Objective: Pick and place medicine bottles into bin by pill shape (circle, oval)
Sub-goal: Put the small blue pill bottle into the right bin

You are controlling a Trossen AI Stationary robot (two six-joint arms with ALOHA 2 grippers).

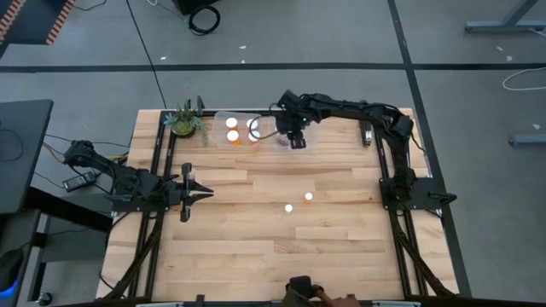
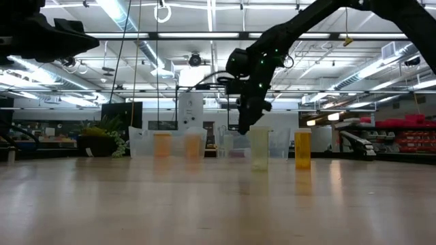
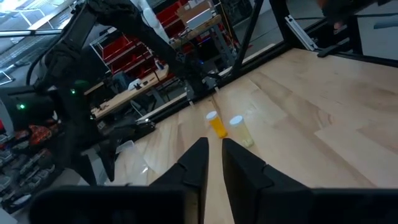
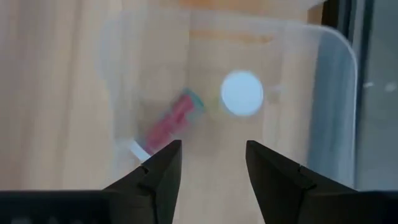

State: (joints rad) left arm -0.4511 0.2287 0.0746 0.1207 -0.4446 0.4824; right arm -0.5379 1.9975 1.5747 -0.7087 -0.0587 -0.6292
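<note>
- Right gripper (image 4: 208,163), seen close in its own wrist view: jaws parted and empty, hanging over the clear bin (image 1: 260,130) at the far edge of the worktop (image 1: 281,247).
- Inside the bin below those jaws stands a white-capped bottle (image 4: 242,93), upright, cap toward the camera; beside it lies a reddish object (image 4: 170,118) on its side, too blurred to name.
- Four more white-capped orange bottles (image 1: 232,130) stand in a second clear bin, near the small potted plant (image 1: 184,120).
- Two bottles remain loose in the middle of the worktop, both upright and just beside each other: an orange one (image 1: 308,197) and a paler one (image 1: 288,207).
- Key relation: the loose pair lies toward the near side of the worktop from the right gripper, well apart from the bin, so a top-down approach along their upright axes suits them.
- Left gripper (image 1: 198,195) rests at the left side, jaws nearly closed on nothing, pointing toward the loose pair; judged by the high view, the pair lies to the right of this gripper and toward the near side from the right one.
</note>
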